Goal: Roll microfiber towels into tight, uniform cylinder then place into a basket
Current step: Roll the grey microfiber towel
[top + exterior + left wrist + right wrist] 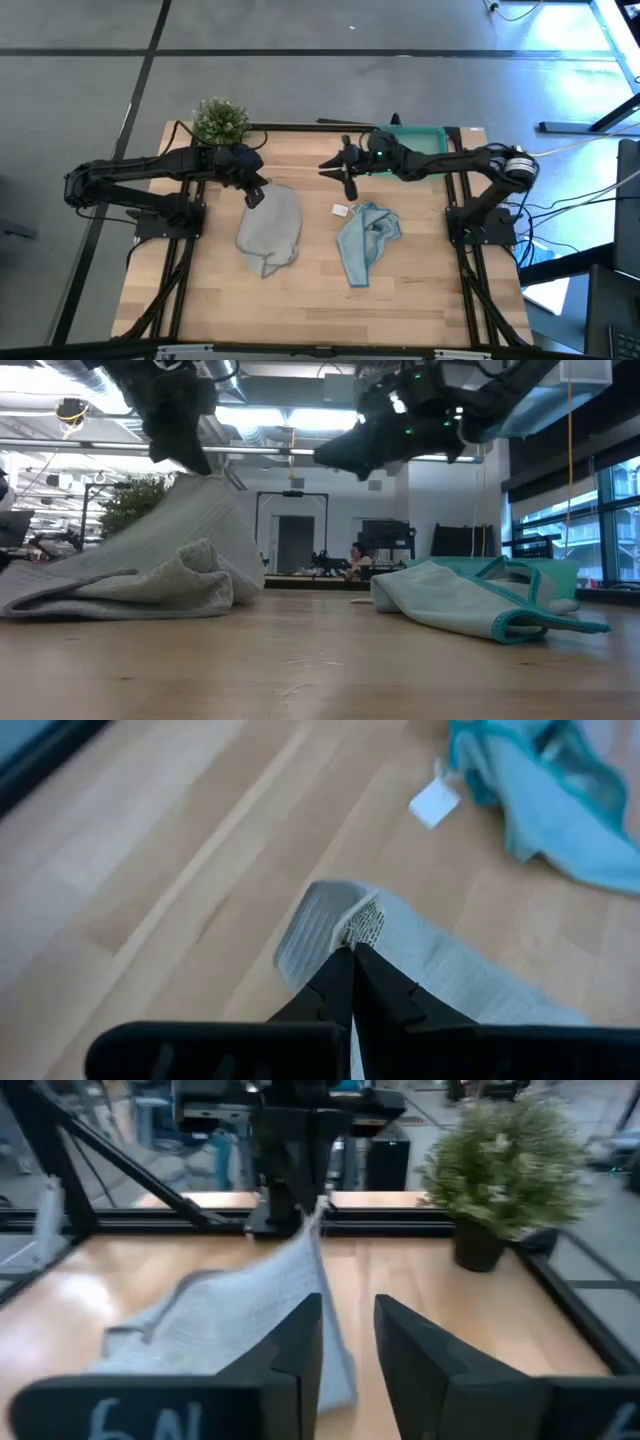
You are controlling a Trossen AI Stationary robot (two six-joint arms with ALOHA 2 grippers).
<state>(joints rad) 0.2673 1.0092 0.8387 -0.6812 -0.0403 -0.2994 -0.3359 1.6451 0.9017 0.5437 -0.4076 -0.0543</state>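
Note:
The pale grey-blue microfiber towel (pixel 270 232) lies bunched at the table's middle left. One corner is drawn up into a peak (pixel 205 490), and my left gripper (pixel 255 196) is shut on it. The light blue towel (pixel 365 243) lies crumpled on the wood to the right, with its white tag (pixel 341 210) beside it. My right gripper (pixel 348 1350) hovers above the table near the far edge, between the two towels. It points toward the left arm, and its fingers stand a little apart with nothing between them. The teal basket (pixel 425 138) sits at the far right, partly under the right arm. My left gripper pinches the grey towel's raised far corner (pixel 363 923) between its two fingertips. The fingers slant down from the table's left and far side. That corner hangs lifted off the table, and the cloth slopes down from it in a taut sheet. The towel's near part (pixel 130 585) stays bunched on the table.
A small potted plant (pixel 220 121) stands at the far edge behind the left gripper. Dark frame rails run along the table's far edge and sides. Bare wood lies along the near half of the table (pixel 320 310).

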